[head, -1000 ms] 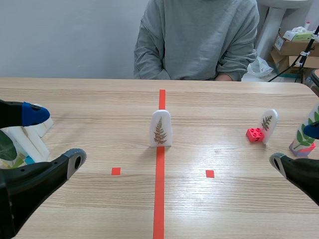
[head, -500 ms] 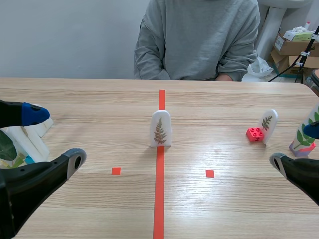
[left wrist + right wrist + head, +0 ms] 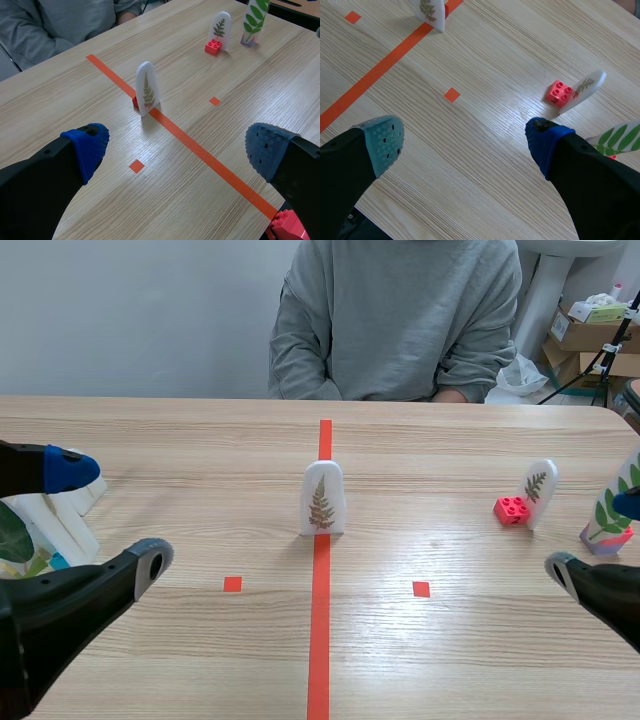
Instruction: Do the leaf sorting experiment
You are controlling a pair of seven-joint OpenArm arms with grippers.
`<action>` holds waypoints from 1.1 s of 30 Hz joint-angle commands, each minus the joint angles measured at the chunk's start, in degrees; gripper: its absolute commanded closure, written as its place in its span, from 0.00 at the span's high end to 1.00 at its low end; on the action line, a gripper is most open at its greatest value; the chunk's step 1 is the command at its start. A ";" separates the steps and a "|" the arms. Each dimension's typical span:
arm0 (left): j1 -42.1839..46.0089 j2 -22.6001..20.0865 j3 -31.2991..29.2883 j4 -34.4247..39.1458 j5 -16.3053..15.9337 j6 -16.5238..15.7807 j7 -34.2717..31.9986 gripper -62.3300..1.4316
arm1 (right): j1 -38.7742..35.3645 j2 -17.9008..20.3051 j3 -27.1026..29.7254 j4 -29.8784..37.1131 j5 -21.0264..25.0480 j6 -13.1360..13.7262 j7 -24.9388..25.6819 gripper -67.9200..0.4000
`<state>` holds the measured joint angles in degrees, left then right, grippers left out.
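Fern card [image 3: 323,498]: stands upright on the tape line [image 3: 319,640], mid-table.
Axis: long axis vertical, round end up, fern tip up, printed face twd the robot.
Foot: red block [image 3: 135,103] touches it at the back, on the line, person's side.
L gripper [image 3: 110,516]: high, well left of the line; jaws wide apart, nothing btwn them.
R gripper [image 3: 594,536]: high, well right of the line; jaws wide apart, nothing held.
Right of line: small fern card [image 3: 540,490], tilted. Red brick [image 3: 511,509] touches its foot on the line side. Farther from the line is a green-leaf card [image 3: 618,498] on a purple base [image 3: 603,537], just beside R gripper.
Left of line: white pieces [image 3: 62,512] and a big-leaf card [image 3: 12,540], partly hidden by L gripper.
Btwn grippers and Fern card: two tape squares [image 3: 232,584], one each side of the line, nearer the robot.
Far end of line: person [image 3: 400,320] in a grey top, seated at the table [image 3: 200,440] edge.
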<state>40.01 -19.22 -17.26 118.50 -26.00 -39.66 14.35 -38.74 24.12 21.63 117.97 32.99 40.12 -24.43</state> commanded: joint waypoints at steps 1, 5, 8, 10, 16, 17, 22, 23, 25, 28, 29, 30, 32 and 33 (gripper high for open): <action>0.11 0.15 -0.07 0.33 -0.76 -0.22 -0.79 0.93 | 0.66 0.02 -0.31 -0.07 0.63 0.00 0.87 0.73; 0.11 0.15 -0.07 0.33 -0.76 -0.22 -0.79 0.93 | 0.66 0.02 -0.31 -0.07 0.61 0.00 0.83 0.73; 0.11 0.15 -0.07 0.33 -0.76 -0.22 -0.79 0.93 | 0.66 0.02 -0.31 -0.07 0.61 0.00 0.83 0.73; 0.11 0.15 -0.07 0.33 -0.76 -0.22 -0.79 0.93 | 0.66 0.02 -0.31 -0.07 0.61 0.00 0.81 0.73; 0.11 0.15 -0.07 0.33 -0.79 -0.22 -0.79 0.93 | 0.72 0.02 -0.31 -0.07 0.52 0.00 0.79 0.73; 0.11 0.15 -0.07 0.33 -0.79 -0.22 -0.79 0.93 | 1.01 0.02 -0.31 -0.07 -0.13 0.04 0.74 0.73; 0.11 0.15 -0.07 0.33 -0.74 -0.22 -0.76 0.93 | 5.51 0.24 -0.33 -0.70 -6.19 0.26 -0.09 0.73; 0.11 0.15 -0.07 0.33 -0.74 -0.22 -0.79 0.93 | 6.80 0.72 -0.37 -1.14 -6.29 0.26 -0.09 0.73; 0.11 0.15 -0.07 0.31 -0.74 -0.22 -0.79 0.93 | 9.31 3.02 -1.11 -2.45 -5.88 0.26 -0.07 0.73; -0.09 0.17 -0.07 0.26 -0.52 -0.22 -0.79 0.93 | 13.62 8.41 -4.48 -5.84 -5.27 0.24 0.04 0.73; -0.20 0.17 -0.07 0.26 -0.33 -0.22 -0.81 0.93 | 15.28 10.43 -6.19 -7.41 -4.90 0.24 0.44 0.73; -0.22 0.24 -0.07 0.26 -0.33 -0.22 -0.83 0.93 | 17.05 12.24 -8.07 -9.11 -4.39 0.24 0.94 0.73; -0.20 0.66 -0.07 0.26 -0.28 -0.22 -0.96 0.93 | 21.42 15.08 -12.39 -13.03 -4.20 0.24 2.25 0.73; -0.20 1.07 -0.07 0.26 -0.15 -0.22 -0.96 0.93 | 24.09 15.98 -14.78 -15.15 -4.22 0.22 2.69 0.73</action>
<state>39.97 -19.03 -17.26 118.50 -25.56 -39.66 14.33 -16.93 39.68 7.33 103.42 28.12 40.32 -22.33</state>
